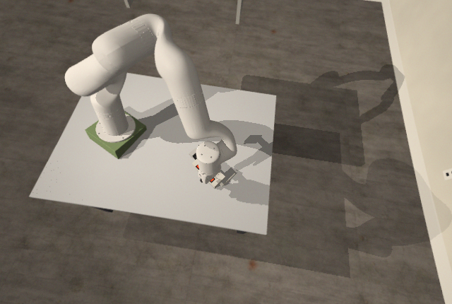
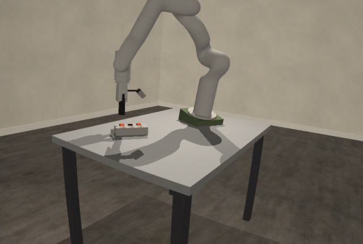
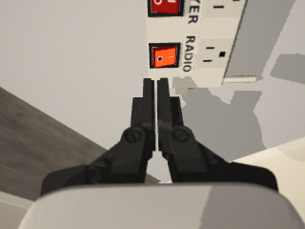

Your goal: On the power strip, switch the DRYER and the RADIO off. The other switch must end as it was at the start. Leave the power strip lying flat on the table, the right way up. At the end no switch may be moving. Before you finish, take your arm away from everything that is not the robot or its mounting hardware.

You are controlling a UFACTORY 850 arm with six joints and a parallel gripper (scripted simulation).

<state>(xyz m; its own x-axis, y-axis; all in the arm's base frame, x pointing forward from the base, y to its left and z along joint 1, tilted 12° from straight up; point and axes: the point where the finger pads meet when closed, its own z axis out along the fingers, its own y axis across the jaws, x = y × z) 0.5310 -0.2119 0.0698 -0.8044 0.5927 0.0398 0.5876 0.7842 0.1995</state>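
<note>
The white power strip lies flat on the table, right way up, near the left edge. In the exterior view its two outer switches glow orange-red and the middle one looks dark. In the wrist view the RADIO switch glows bright red. The switch above it is a duller red and cut off by the frame. My gripper is shut on nothing. It hangs well above the strip's left end, fingertips pointing down just short of the RADIO switch. In the top view my wrist hides most of the strip.
My arm stands on a green base at the far side of the table. The table's left corner lies close to the strip. The wrist camera sticks out beside the gripper.
</note>
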